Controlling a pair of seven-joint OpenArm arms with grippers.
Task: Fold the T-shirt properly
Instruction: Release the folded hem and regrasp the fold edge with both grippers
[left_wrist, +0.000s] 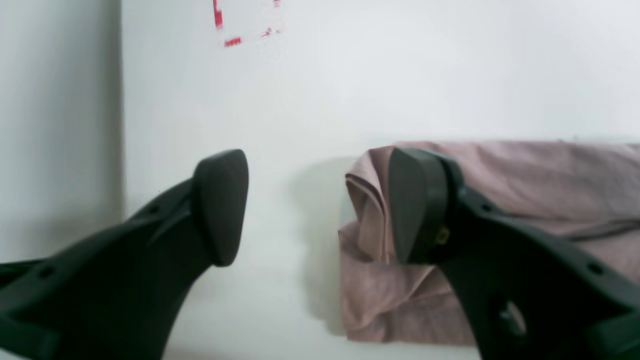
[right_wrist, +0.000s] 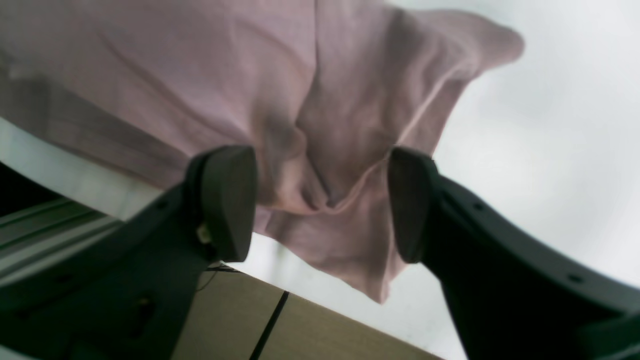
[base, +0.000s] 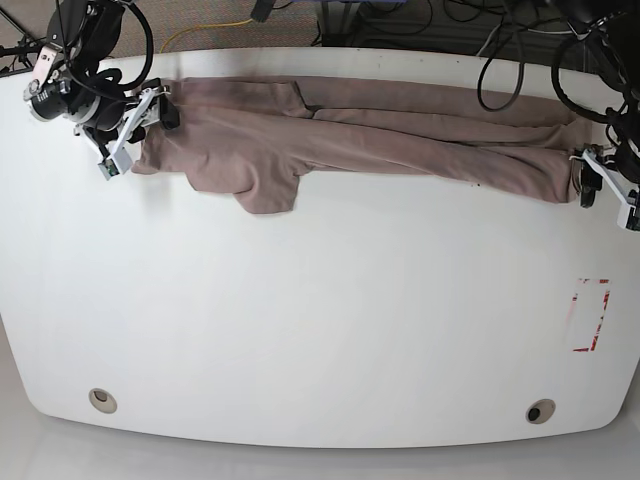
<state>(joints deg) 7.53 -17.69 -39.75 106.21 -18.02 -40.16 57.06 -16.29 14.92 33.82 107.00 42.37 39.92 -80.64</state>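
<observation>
While both end effectors sit spread at opposite ends of the T-shirt (base: 370, 135), nothing is gripped, so treat this as a re-grasp setup. The shirt lies as a long band along the far edge of the counter (base: 320, 330), one sleeve flopped toward the near side left of centre. Left end effector (left_wrist: 320, 207): fingers apart, one pad over the folded cloth edge, the other over bare counter, no pinch. Right end effector (right_wrist: 322, 202): fingers apart straddling a bunched fold near the counter's edge; contact unclear. Judgement: pinch both layers at matching corners, lift evenly, keep the band taut while bringing it to the near side. Tuck the sleeve first or the fold goes lopsided.
</observation>
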